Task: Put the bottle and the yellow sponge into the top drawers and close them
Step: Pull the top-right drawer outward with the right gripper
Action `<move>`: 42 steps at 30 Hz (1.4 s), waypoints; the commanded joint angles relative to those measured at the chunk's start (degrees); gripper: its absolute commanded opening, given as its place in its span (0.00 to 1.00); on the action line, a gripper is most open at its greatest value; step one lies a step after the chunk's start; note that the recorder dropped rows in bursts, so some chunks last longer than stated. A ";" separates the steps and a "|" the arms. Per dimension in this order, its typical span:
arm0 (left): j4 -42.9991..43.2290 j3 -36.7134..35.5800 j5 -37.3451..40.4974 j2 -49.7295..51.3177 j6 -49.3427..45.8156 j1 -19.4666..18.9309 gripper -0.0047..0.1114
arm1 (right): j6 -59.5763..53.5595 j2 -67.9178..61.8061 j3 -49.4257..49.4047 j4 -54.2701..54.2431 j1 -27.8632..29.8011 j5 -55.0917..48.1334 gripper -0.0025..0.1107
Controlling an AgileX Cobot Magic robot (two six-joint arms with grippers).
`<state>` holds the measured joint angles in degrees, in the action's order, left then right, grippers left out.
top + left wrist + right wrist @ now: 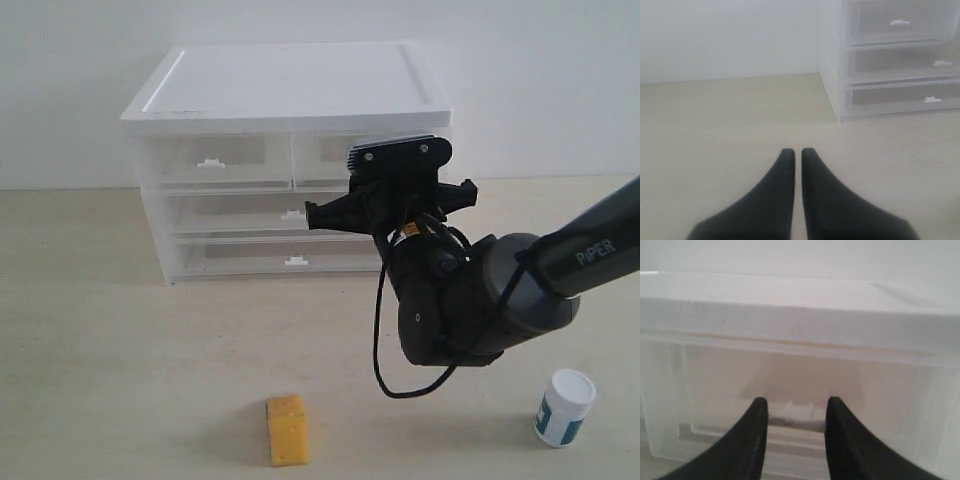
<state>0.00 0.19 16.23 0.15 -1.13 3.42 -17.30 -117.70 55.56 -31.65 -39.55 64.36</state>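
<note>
The yellow sponge (287, 429) lies on the table at the front, left of centre. The bottle (564, 407) stands upright at the front right, white cap up. Both top drawers are shut: the left one (210, 160) is fully visible, while my right arm (450, 290) partly hides the right one (322, 155). My right gripper (797, 407) is closed at the right top drawer (800, 375), its fingers either side of the white tab handle (799, 409). My left gripper (794, 152) is shut and empty over bare table, left of the cabinet (832, 75).
Two full-width drawers (290, 235) sit shut below the top pair. The white cabinet top (290, 85) is flat and bare. A black cable (380, 340) loops down from the right wrist. A white wall stands behind the cabinet.
</note>
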 commanded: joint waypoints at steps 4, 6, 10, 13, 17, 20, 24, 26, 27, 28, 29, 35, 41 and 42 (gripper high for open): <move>-0.66 -0.19 -0.26 -0.15 0.31 0.46 0.08 | 0.88 5.04 -8.95 -2.26 -2.83 2.11 0.02; -0.66 -0.19 -0.26 -0.15 0.31 0.46 0.08 | 0.88 6.67 -11.40 -2.35 -3.76 3.60 0.02; -0.66 -0.19 -0.39 -0.15 0.31 0.46 0.08 | 0.98 10.10 -15.38 -2.54 -5.36 3.90 0.02; -0.66 -0.19 -0.39 -0.15 0.31 0.46 0.08 | 1.55 11.82 -17.32 -2.89 -6.21 3.21 0.02; -0.66 -0.19 -0.39 -0.15 0.31 0.46 0.08 | 3.77 12.43 -18.93 -2.36 -7.06 1.47 0.02; -0.66 -0.19 -0.39 -0.15 0.31 0.46 0.08 | 3.77 12.43 -19.09 -2.98 -8.46 0.41 0.02; -0.66 -0.19 -0.18 -0.15 0.31 0.46 0.08 | 4.62 12.43 -19.09 -4.27 -9.56 -0.24 0.02; -0.66 -0.19 -0.18 -0.15 0.31 0.46 0.08 | 4.62 12.43 -19.09 -4.22 -9.56 -1.03 0.07; -0.66 -0.19 -0.18 -0.15 0.31 0.46 0.08 | 4.62 12.43 -19.09 -4.22 -9.56 -1.36 0.13; -0.66 -0.19 -0.18 -0.15 0.31 0.46 0.08 | 4.78 12.43 -19.09 -3.71 -9.56 -1.94 0.19; -0.66 -0.19 -0.18 -0.15 0.31 0.46 0.08 | 4.78 12.43 -19.09 -3.43 -9.56 -2.60 0.27; -0.66 -0.19 -0.18 -0.15 0.31 0.46 0.08 | 4.78 12.43 -19.09 -2.31 -9.56 -6.41 0.51; -0.66 -0.19 -0.33 -0.15 0.31 0.46 0.08 | -3.12 18.95 -19.09 -4.75 -9.56 -25.34 0.51; -0.66 -0.19 -0.33 -0.15 0.31 0.46 0.08 | -5.31 20.24 -19.09 -6.03 -9.56 -28.82 0.51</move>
<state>0.00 0.19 16.23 0.15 -1.13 3.42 -17.24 -101.21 36.80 -35.61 -49.10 43.37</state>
